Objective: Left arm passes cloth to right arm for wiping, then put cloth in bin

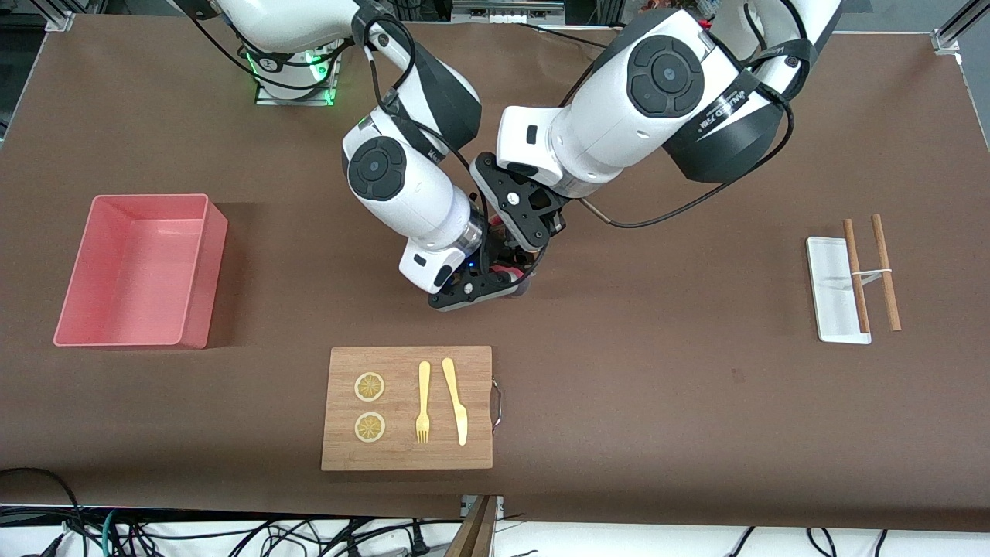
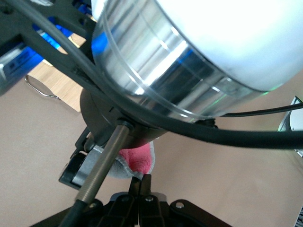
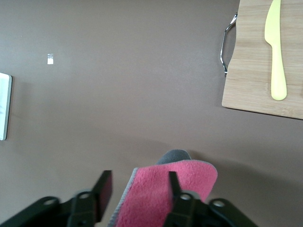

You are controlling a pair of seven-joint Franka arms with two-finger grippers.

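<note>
The cloth [image 2: 140, 159], crimson-pink with a grey underside, hangs in the air over the middle of the table. My left gripper [image 2: 145, 178] is shut on its edge. In the right wrist view the cloth [image 3: 156, 198] stands between the spread fingers of my right gripper [image 3: 139, 183]; one finger [image 3: 103, 189] is apart from it, the other [image 3: 173, 183] lies against it. In the front view both hands meet over the table: left gripper [image 1: 517, 263], right gripper [image 1: 506, 290], with a scrap of cloth [image 1: 521, 288] showing. The pink bin [image 1: 203, 286] sits toward the right arm's end.
A wooden board [image 1: 406, 456] lies nearer the front camera than the hands, bearing two lemon slices [image 1: 369, 387], a yellow fork [image 1: 423, 402] and knife [image 1: 456, 402]. A white tray [image 1: 831, 286] with chopsticks [image 1: 885, 271] lies toward the left arm's end.
</note>
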